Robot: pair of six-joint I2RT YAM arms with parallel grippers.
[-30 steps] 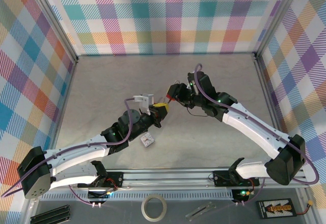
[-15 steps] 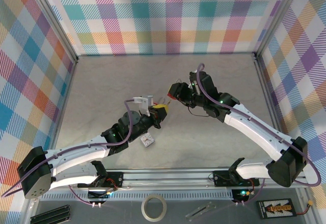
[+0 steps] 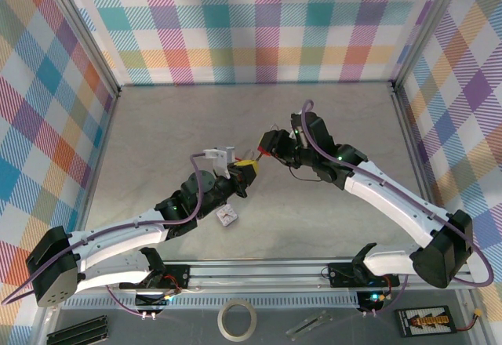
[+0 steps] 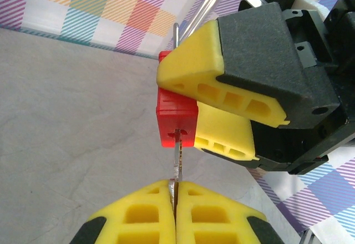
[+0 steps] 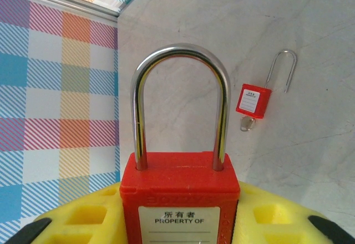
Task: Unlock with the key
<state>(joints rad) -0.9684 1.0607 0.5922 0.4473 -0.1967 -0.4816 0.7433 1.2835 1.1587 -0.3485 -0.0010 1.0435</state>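
Now, key [image 4: 177, 163] in left gripper [image 4: 175, 191], tip at padlock [image 4: 176, 116]

Red padlock [image 4: 177, 116], shackle shut; silver key [image 4: 177, 163] tip at its btm keyhole.

Red padlock [image 5: 180, 199] label: "PROPERTY OF", Chinese characters "所有者" above.

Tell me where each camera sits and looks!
Top external: above and behind, looking down at the table; left arm and right arm show.
Left wrist: on the left arm, looking along the left pincer at its key and the red padlock.
Right wrist: on the right arm, looking past the right pincer at a second padlock.
Shared: both wrist views show the red padlock.
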